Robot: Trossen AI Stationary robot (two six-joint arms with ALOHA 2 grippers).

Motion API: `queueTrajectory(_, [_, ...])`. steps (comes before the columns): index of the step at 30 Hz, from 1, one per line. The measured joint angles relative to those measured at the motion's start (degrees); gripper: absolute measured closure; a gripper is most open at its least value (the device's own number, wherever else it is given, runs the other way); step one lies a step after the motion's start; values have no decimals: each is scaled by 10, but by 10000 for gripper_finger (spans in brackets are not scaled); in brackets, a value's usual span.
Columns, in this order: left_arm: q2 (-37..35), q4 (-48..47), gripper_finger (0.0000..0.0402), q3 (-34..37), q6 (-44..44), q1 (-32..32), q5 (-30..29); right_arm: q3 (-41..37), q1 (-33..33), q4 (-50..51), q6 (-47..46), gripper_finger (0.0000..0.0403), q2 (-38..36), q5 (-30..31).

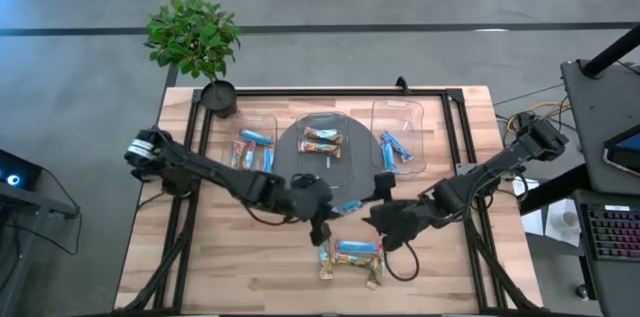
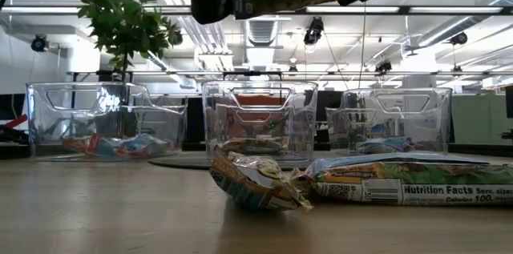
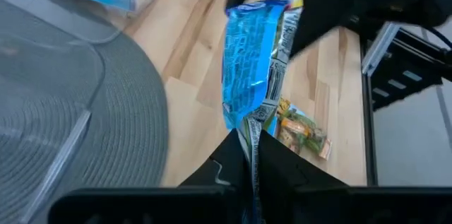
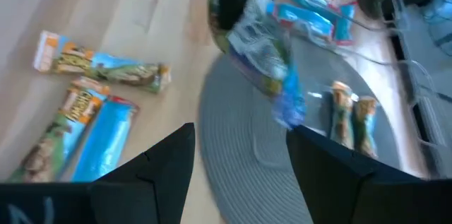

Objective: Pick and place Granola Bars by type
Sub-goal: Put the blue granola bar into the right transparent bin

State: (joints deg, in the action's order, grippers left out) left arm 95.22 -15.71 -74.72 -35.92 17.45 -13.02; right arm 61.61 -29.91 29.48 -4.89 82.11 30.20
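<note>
Gripping 1 blue bar (image 3: pixel 251 61), the left gripper (image 3: pixel 253 155) meets the released right gripper (image 1: pixel 383 219) above 3 bars (image 1: pixel 352 257).

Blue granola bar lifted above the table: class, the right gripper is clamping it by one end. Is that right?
No. It is the left gripper that clamps the blue granola bar by one end; the right gripper is open. The left wrist view shows this.

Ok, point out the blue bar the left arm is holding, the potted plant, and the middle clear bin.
blue bar (image 3: pixel 251 61), left wrist view, on the blue wrapper face above the left fingers.
potted plant (image 1: pixel 193 35), high view, on the green leaves.
middle clear bin (image 2: pixel 215 114), low view, on its left front wall.
</note>
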Motion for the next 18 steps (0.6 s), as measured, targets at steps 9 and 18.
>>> queueTrajectory(9, [0, -14, 394, 0, -12, -8, 19, -1, -1, 44, -12, 188, 1, 23])
queueTrajectory(18, [0, 8, 394, 0, 10, -46, 26, -1, 10, -16, 36, 188, 2, 22])
